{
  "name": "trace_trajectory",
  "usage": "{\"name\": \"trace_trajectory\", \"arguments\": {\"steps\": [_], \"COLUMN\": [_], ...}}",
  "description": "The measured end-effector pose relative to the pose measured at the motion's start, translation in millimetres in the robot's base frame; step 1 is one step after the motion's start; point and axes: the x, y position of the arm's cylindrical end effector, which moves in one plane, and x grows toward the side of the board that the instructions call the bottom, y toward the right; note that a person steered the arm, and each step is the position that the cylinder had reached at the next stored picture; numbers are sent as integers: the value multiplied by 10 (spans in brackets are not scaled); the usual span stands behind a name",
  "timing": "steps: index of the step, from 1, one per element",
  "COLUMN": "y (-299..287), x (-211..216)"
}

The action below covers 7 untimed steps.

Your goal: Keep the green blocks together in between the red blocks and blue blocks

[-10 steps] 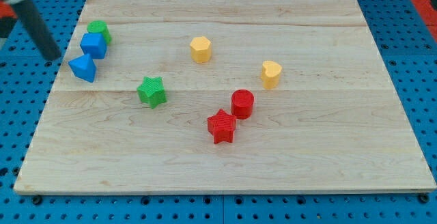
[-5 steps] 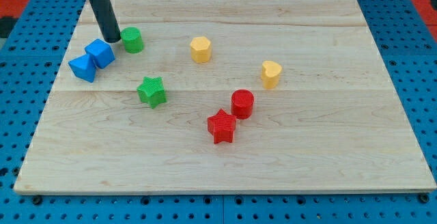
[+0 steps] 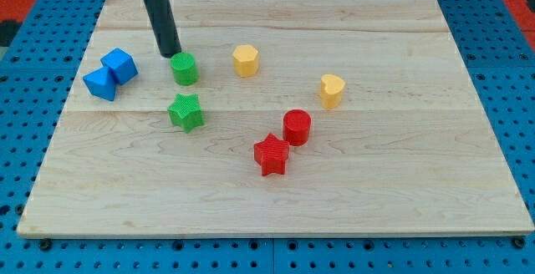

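Observation:
My tip rests on the board at the upper left edge of the green cylinder, touching it or nearly so. The green star lies just below that cylinder. Two blue blocks sit together at the view's left: a blue cube and a blue angular block touching it. The red cylinder and the red star sit together right of centre, lower down.
A yellow hexagonal block lies right of the green cylinder. A yellow heart block lies further right. The wooden board sits on a blue pegboard table.
My tip swept in from the left edge and moved right and down. The green cylinder slid from beside the blue cube to just above the green star. The blue cube shifted slightly.

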Motion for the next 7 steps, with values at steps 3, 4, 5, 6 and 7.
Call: {"name": "trace_trajectory", "arguments": {"steps": [3,4,5,6,7], "y": [140,139,428,586,571], "x": [425,287,570,809,840]}}
